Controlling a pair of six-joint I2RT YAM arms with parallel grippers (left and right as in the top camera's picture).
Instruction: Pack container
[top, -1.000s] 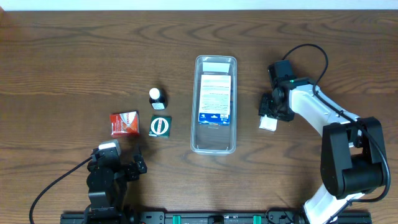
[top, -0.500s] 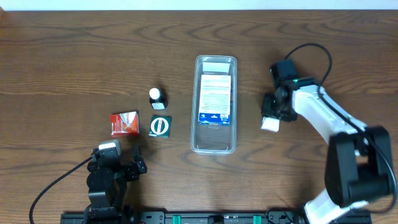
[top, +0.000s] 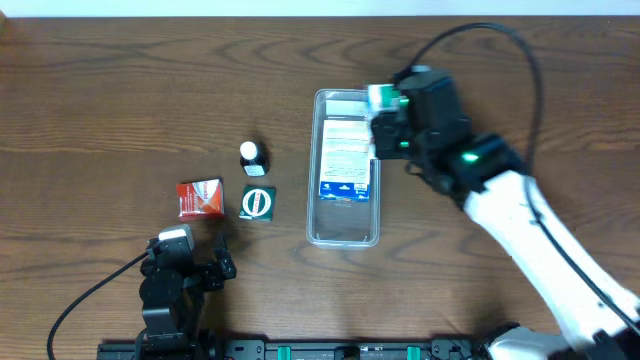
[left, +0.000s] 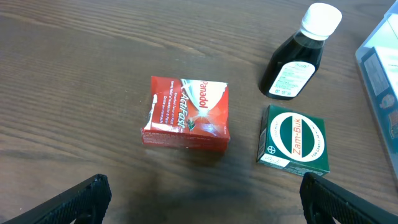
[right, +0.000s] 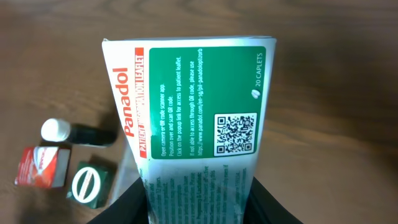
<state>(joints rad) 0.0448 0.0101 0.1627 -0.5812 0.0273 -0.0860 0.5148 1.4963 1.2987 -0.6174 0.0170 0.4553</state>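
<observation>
panadol box (top: 381, 98) now over container (top: 345, 240) rim

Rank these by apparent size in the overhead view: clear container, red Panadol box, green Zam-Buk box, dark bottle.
1. clear container
2. red Panadol box
3. green Zam-Buk box, only slightly smaller
4. dark bottle, seen from above

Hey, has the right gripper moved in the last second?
Yes. The right gripper, holding a green-and-white Panadol box, swung left from right of the container to above its far right rim.

Bottle (top: 252, 157) behind Zam-Buk box (top: 258, 202); ActiFast box (top: 200, 198) left; container (top: 312, 170) right.
</observation>
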